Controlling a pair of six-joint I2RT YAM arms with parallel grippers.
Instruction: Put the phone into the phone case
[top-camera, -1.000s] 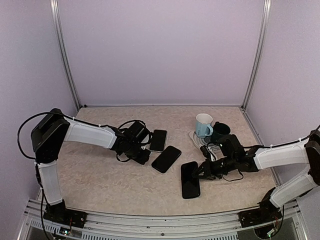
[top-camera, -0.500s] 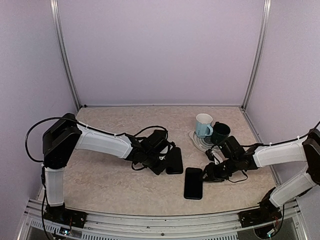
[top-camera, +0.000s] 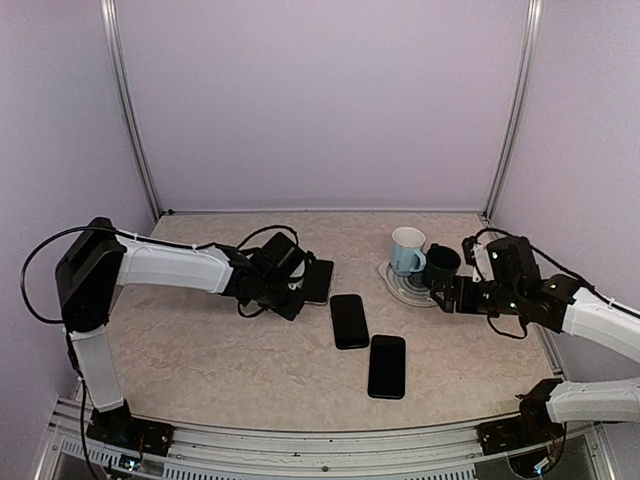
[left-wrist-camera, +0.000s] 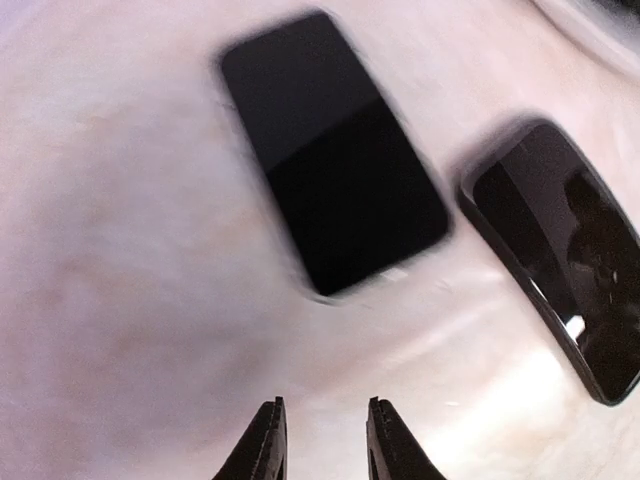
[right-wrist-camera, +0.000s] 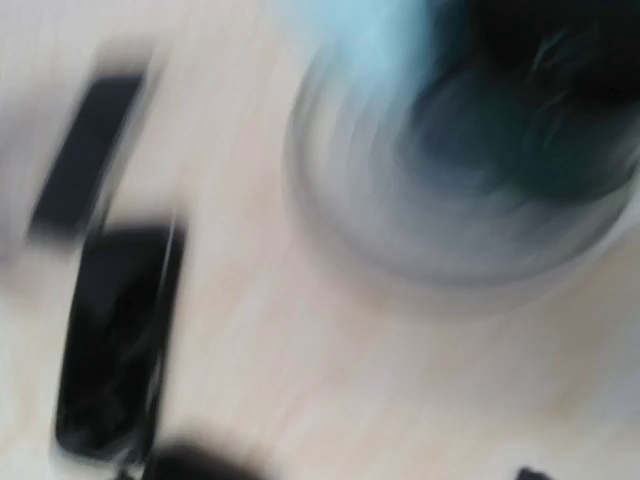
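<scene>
Three black slabs lie mid-table. The back one, a flat matte phone (top-camera: 349, 320) (left-wrist-camera: 330, 150), lies just ahead of my left gripper (top-camera: 293, 305) (left-wrist-camera: 322, 440), whose fingers stand a little apart with nothing between them. In front of it lies a glossy slab with a raised rim (top-camera: 386, 366) (left-wrist-camera: 560, 250) (right-wrist-camera: 110, 340), which looks like the phone case. My right gripper (top-camera: 452, 297) (right-wrist-camera: 360, 468) hangs by the mugs, close to the dark one. Its view is badly blurred, with the fingers only at the bottom corners, wide apart and holding nothing.
A third black slab (top-camera: 318, 281) lies at the front. A light blue mug (top-camera: 407, 249) and a dark mug (top-camera: 440, 265) stand on a white round mat (top-camera: 400, 285) at the back right, with cables nearby. Metal posts mark the back corners.
My left gripper pushed the middle slab beside the front slab, then drew back left. My right gripper let go of the front slab, opened and swung right toward the mugs.
</scene>
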